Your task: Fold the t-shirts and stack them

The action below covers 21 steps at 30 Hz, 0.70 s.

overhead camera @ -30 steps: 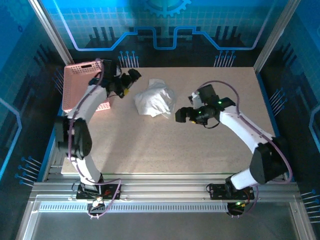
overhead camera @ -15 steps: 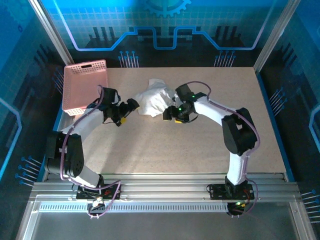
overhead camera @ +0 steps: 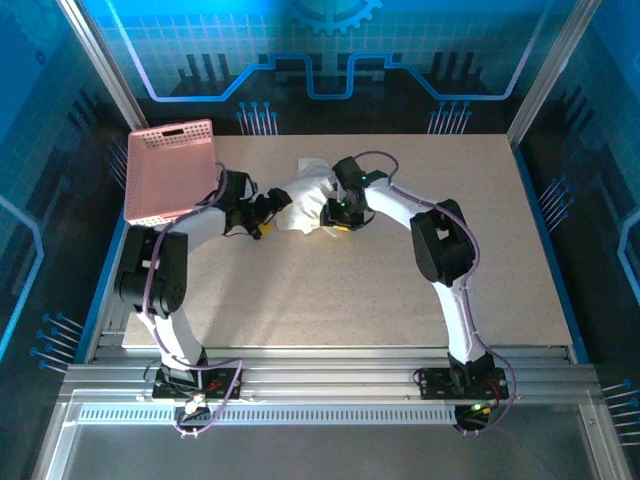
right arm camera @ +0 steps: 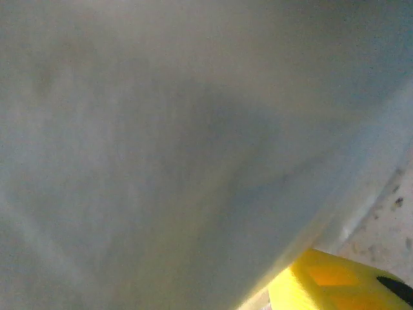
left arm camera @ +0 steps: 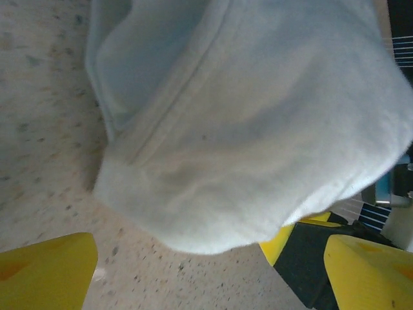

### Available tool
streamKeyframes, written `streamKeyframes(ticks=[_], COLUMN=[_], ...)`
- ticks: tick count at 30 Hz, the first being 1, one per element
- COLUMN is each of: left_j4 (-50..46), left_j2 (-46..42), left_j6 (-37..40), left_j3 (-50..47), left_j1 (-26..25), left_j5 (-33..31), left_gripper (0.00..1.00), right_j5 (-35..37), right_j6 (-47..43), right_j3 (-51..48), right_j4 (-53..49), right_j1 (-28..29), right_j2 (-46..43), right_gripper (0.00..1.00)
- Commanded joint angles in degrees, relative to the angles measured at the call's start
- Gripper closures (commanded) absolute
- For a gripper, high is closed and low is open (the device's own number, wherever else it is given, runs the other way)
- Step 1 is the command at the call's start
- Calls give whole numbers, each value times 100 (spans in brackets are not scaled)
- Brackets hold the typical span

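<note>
From the arm bases at the near edge, most of the tabletop in front of me lies bare; the work is further out, past the middle. There my left pincer sits low at the left side of the crumpled white t-shirt. Its yellow fingers are spread wide with nothing between them yet, and in the wrist view a rounded, hemmed lobe of cloth bulges just ahead of the gap. My right pincer is pressed into the shirt's right flank. Its camera is smothered in fabric, with one yellow finger at the corner, so I cannot tell whether it has bitten cloth, only that it is about half open and closing. I judge the step to be taking the heap from both sides so it can be pulled flat. To do it well I would slide the left fingers under that hemmed edge along the tabletop and pinch a single layer, not a wad. I would confirm the right side holds a seam too, then draw the arms apart evenly. Beyond, at the far left corner, the pink basket stands clear of the shirt.
</note>
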Motion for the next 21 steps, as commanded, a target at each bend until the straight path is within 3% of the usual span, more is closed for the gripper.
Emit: streamKeyframes(ticks=[1, 5, 8, 10, 15, 19, 21], left_j4=[83, -121, -186, -274, -757, -1303, -1447], left_j2=[305, 645, 862, 980, 1180, 1230, 1176], left_j6=[-132, -95, -77, -32, 160, 478, 569], left_j3=[449, 804, 952, 1010, 1218, 1639, 1826], left_j1=[-101, -216, -270, -289, -289, -289, -289], left_j5=[107, 26, 65, 75, 13, -272, -458], left_gripper=[9, 13, 21, 32, 59, 85, 93], right_j5=[542, 898, 1082, 1138, 1225, 1246, 1193], right_j6=[-180, -301, -371, -411, -358, -352, -332], right_j3=[216, 221, 140, 89, -166, -490, -660], right_j4=[-602, -690, -611, -541, -258, -22, 81], right_j1=[197, 314, 404, 447, 413, 347, 285], right_j2=[182, 288, 262, 236, -113, -791, -1186], right_gripper=[54, 61, 64, 70, 100, 100, 100])
